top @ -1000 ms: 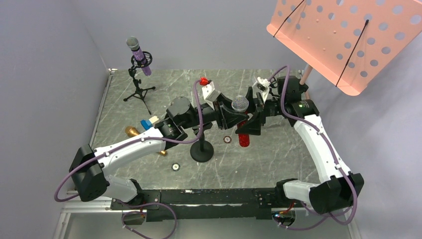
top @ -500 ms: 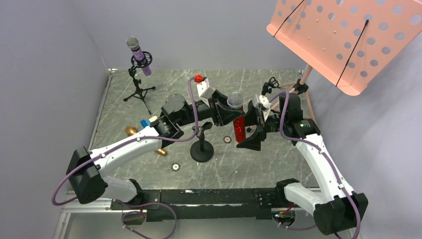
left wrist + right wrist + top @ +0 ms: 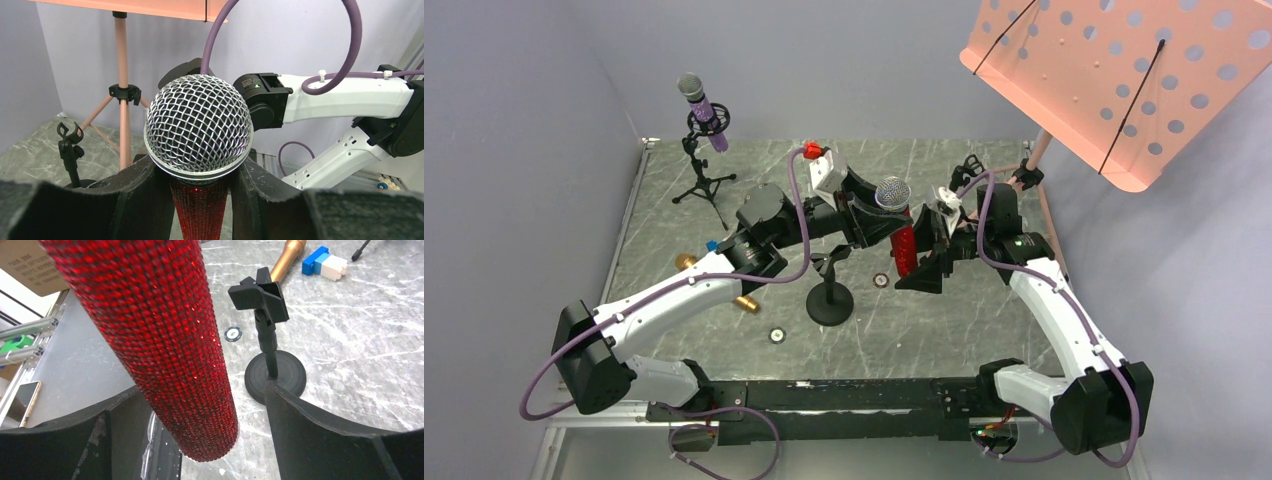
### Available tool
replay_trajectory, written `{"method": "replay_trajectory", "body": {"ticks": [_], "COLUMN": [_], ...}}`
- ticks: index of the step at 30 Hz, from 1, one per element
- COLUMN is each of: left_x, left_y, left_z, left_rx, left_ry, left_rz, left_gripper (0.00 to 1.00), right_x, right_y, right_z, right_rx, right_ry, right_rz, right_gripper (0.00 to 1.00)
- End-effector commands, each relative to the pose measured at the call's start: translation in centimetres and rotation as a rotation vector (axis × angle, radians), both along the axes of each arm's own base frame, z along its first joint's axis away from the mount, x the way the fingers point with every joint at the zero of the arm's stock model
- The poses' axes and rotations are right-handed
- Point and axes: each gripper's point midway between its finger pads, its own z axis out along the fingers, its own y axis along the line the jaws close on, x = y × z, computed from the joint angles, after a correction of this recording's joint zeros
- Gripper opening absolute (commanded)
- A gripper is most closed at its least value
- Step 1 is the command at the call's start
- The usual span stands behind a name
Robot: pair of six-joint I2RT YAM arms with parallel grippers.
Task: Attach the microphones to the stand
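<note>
The red glitter microphone (image 3: 904,238) with a silver mesh head (image 3: 198,122) hangs tilted above the table. My left gripper (image 3: 872,222) is shut on its neck just under the head (image 3: 200,172). My right gripper (image 3: 922,264) is open around its lower end (image 3: 200,390), with a gap to the right finger (image 3: 320,435). A small black desk stand (image 3: 829,298) with an empty clip (image 3: 260,295) is below and left of it. The purple microphone (image 3: 704,108) sits in a tripod stand at the back left. The gold microphone (image 3: 690,263) lies under my left arm.
A pink perforated music stand (image 3: 1124,70) overhangs the back right, its tripod leg (image 3: 121,100) near a second black clip stand (image 3: 969,165). A blue and white block (image 3: 324,262) lies by the gold microphone. Small round chips (image 3: 776,335) lie on the marble table (image 3: 984,310).
My left gripper rose a little with the red microphone, which stayed tilted. My right gripper moved from beside the head down to the microphone's lower end.
</note>
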Motion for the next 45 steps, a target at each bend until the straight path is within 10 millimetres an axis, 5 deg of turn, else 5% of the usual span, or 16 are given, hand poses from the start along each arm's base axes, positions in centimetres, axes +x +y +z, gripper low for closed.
{"method": "replay_trajectory", "body": {"ticks": [1,8,12,16,20,23,27,31,37,45], "left_x": [-1.0,-1.0,-0.9,-0.9,-1.0,-1.0,-1.2,-1.9,-2.9,-3.6], "left_y": [1.3,1.1,1.1,1.1,1.4,1.8,3.0,4.7,9.2,14.5], "left_z": [3.9,3.9,3.7,4.0,4.1,3.8,3.4,2.9,0.0,-10.4], "left_rx": [-0.071,-0.069,-0.073,-0.077,-0.085,-0.086,-0.100,-0.072,0.012,0.377], "left_ry": [-0.074,-0.066,-0.059,-0.061,-0.052,-0.034,-0.008,-0.022,-0.050,-0.173], "left_rz": [-0.015,-0.023,-0.022,-0.022,-0.020,-0.017,0.013,0.052,0.190,0.325], "left_gripper": [0.00,0.00,0.00,0.00,0.01,0.23,0.73,0.94,0.99,0.99], "right_x": [-0.3,-0.6,-0.8,-0.9,-1.1,-1.1,-0.9,-0.7,0.3,2.7], "right_y": [0.3,0.4,0.5,0.6,0.6,0.5,0.5,0.5,0.3,-0.5], "right_z": [2.1,2.5,2.2,1.9,2.2,2.4,2.9,2.9,2.1,0.4], "right_rx": [0.061,0.087,0.092,0.095,0.097,0.093,0.085,0.072,0.025,-0.135], "right_ry": [-0.086,-0.059,-0.042,-0.036,-0.055,-0.078,-0.100,-0.099,-0.124,-0.240], "right_rz": [0.035,0.068,0.082,0.085,0.090,0.091,0.091,0.079,0.031,0.019], "right_gripper": [0.83,0.71,0.51,0.18,0.06,0.04,0.03,0.02,0.01,0.01]}}
